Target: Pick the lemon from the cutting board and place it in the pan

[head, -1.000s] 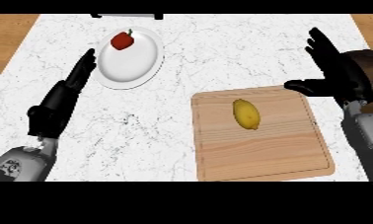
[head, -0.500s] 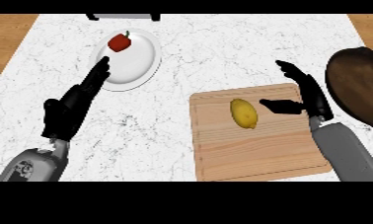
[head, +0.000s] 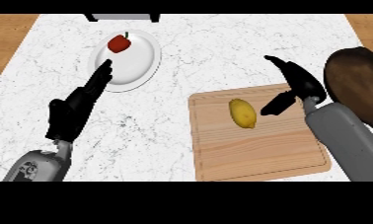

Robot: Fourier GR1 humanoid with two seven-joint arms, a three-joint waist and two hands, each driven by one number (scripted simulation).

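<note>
A yellow lemon lies on the wooden cutting board at the lower right of the counter. My right hand hovers just to the lemon's right, open, its thumb pointing toward the fruit with a small gap between them. The dark pan shows only partly at the right edge, behind that hand. My left hand rests open at the lower left, fingers stretched up toward the plate.
A white plate with a red pepper on it sits at the upper left, close to my left fingertips. A dark object stands at the counter's far edge. Wooden strips border the marble top on both sides.
My right hand has come down and leftward toward the lemon over the board's right edge. More of the pan is in view. The left hand has shifted only slightly.
</note>
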